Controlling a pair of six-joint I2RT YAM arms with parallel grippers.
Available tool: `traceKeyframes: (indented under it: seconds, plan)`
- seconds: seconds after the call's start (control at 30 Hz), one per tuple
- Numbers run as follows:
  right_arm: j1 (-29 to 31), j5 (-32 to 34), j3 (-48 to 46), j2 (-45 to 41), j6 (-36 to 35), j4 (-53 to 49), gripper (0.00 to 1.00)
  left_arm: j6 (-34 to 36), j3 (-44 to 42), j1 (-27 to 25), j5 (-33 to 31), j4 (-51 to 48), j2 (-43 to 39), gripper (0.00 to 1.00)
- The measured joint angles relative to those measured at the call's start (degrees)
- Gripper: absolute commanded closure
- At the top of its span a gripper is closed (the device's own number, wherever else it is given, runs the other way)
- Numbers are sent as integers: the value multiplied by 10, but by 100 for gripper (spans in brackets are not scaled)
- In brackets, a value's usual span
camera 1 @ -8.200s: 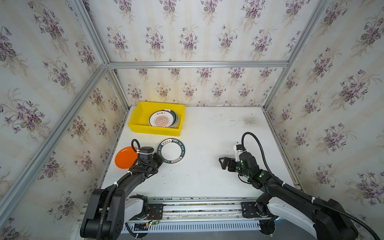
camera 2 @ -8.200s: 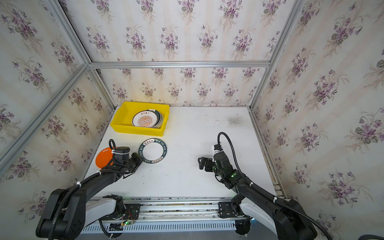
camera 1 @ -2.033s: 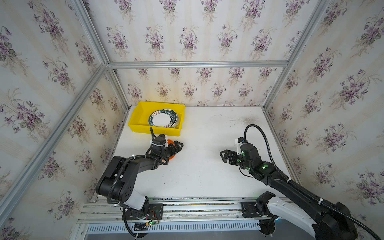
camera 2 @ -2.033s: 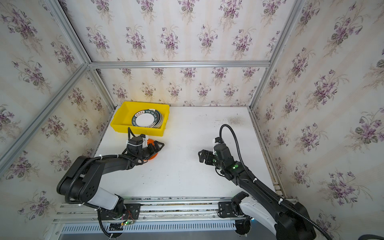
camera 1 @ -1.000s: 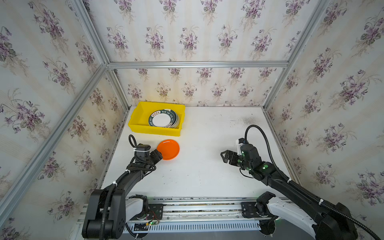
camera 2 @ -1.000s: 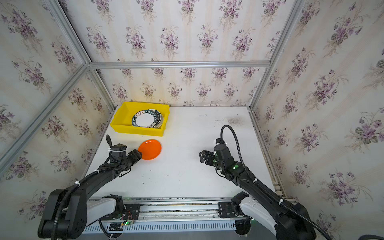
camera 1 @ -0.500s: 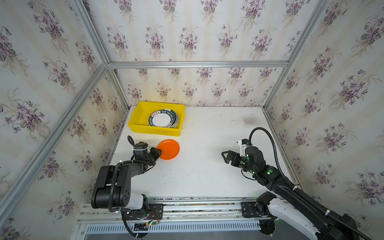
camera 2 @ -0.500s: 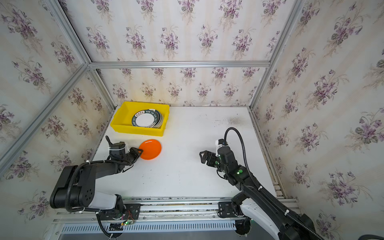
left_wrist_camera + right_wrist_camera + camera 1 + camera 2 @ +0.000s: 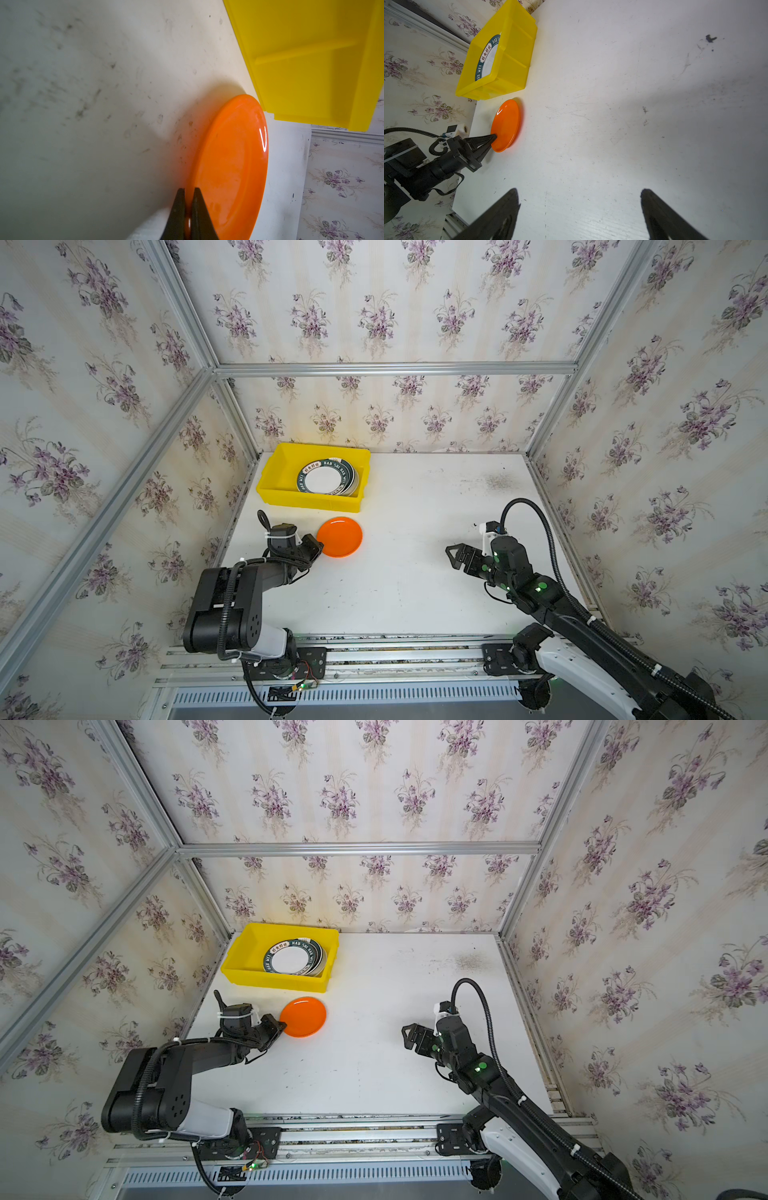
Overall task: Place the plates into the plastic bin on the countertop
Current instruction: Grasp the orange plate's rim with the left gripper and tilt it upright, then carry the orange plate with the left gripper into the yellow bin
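Green-rimmed plate (image 9: 326, 482), "HAN SHI HAN WEI", seemingly "好食好味" too

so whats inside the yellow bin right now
The yellow bin holds a stack of plates; the top one is white with a dark green lettered rim. Those beneath are covered but for their edges, so their number stays hidden.

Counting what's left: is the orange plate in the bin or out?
Out. The orange plate rests on the table beside the bin, rim pinched by the left gripper.
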Motion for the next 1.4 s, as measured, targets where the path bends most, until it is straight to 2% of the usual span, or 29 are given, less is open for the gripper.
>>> traceKeyframes:
  seconds: [0.23, 0.4, 0.6, 0.8, 1.03, 1.27, 1.4]
  plan:
    - [0, 7, -4, 5, 0, 1, 6, 18, -9, 0, 16, -31, -48, 100]
    - [0, 7, -21, 9, 5, 8, 6, 28, 3, -5, 24, -63, -113, 100]
    - [0, 7, -22, 1, 4, 9, 6, 27, 22, -48, 14, -103, -216, 100]
    - [-2, 14, -21, -26, -3, 3, 6, 26, 53, -81, -8, -142, -282, 100]
    - [-3, 27, -22, -33, -11, -10, 6, 51, 121, -83, -46, -176, -262, 100]
    - [-3, 27, -37, -25, -9, -5, 6, 59, 199, -83, -69, -177, -204, 100]
    - [-3, 27, -49, -31, 0, -3, 6, 72, 245, -79, -110, -178, -157, 100]
